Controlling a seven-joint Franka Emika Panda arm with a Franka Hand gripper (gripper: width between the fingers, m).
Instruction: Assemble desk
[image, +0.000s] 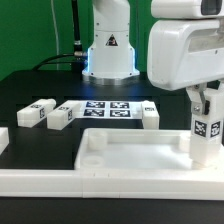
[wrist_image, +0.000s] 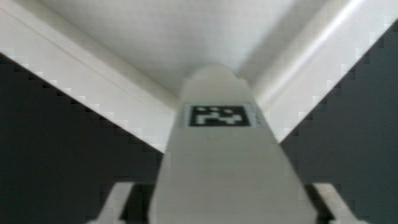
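The white tabletop (image: 130, 152) lies at the front with its rim up. One tagged leg block (image: 206, 128) stands upright in the tabletop's corner at the exterior view's right. My gripper (image: 205, 108) reaches down over its upper end, one finger on each side. In the wrist view the leg (wrist_image: 221, 150) runs away from the camera toward the tabletop corner (wrist_image: 196, 30). My gripper (wrist_image: 222, 208) is closed on the leg, and the fingers touch the leg's sides. Three more leg blocks (image: 40, 112) (image: 60, 117) (image: 148, 115) lie on the black table behind the tabletop.
The marker board (image: 108, 108) lies flat between the loose legs. My arm's base (image: 108, 52) stands behind it. Another white piece (image: 3, 138) shows at the exterior view's left edge. A green backdrop closes the back.
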